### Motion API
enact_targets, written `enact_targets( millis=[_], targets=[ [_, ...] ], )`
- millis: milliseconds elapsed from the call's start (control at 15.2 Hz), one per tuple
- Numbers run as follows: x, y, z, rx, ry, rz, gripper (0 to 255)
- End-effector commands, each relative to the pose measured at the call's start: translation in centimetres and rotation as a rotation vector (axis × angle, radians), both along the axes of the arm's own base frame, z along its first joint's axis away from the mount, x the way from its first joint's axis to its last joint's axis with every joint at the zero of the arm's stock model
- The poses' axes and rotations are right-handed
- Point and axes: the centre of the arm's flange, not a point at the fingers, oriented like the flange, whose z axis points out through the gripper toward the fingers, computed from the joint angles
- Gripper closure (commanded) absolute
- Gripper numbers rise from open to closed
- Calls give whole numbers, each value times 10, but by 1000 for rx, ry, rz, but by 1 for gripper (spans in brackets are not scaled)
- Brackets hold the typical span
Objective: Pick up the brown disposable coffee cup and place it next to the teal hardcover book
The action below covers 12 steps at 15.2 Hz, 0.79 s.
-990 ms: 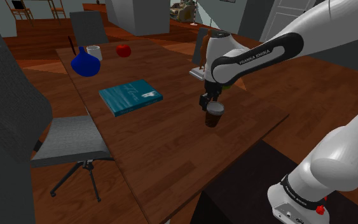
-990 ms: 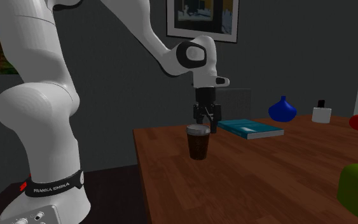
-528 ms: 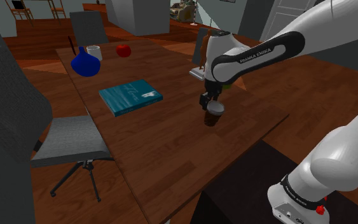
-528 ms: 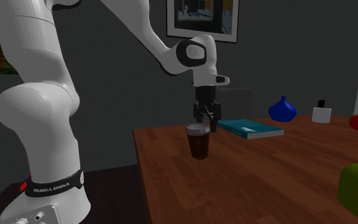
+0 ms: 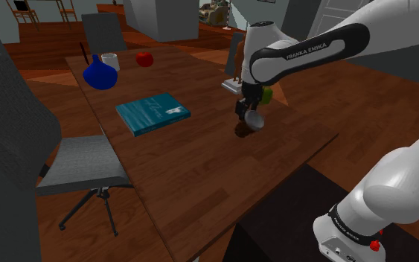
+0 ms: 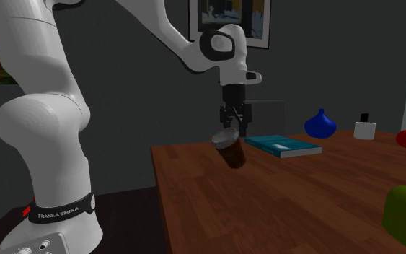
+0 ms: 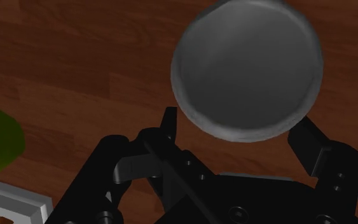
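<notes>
Blue vase (image 5: 99,74): Because it stands with the white mug (image 5: 111,61) and the red apple (image 5: 145,58) at the far end of the tabletop (image 5: 200,171), well apart from my route, I count it safe.
Teal book (image 5: 152,113): closed and flat, to the shoulder view's left of the cup, with bare wood between them. If I come in low, the cup's base could clip the cover and push the book.
Coffee cup (image 5: 254,123): dark brown with a grey lid, hanging in the air above its own shadow, clear of the tabletop and plainly tilted in the second exterior view. If it meets the wood on one edge of its base when I let go, I expect it to topple and roll.
Claw (image 5: 248,113): clamped on the cup near its rim, one finger on each side of the lid in the wrist view. I judge the hold shallow; the cup could swivel or slip out on the way across.
Green object (image 5: 266,94): just behind the claw. My path leads away from it, so I see little risk there.
</notes>
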Motion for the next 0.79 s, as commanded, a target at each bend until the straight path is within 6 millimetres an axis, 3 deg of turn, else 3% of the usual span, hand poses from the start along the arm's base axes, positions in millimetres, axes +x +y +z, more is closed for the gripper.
enact_targets(
  millis=[0,726],
  targets=[
    [-1,1,10,0,0,0,255],
    [-1,1,69,0,0,0,255]
  ],
)
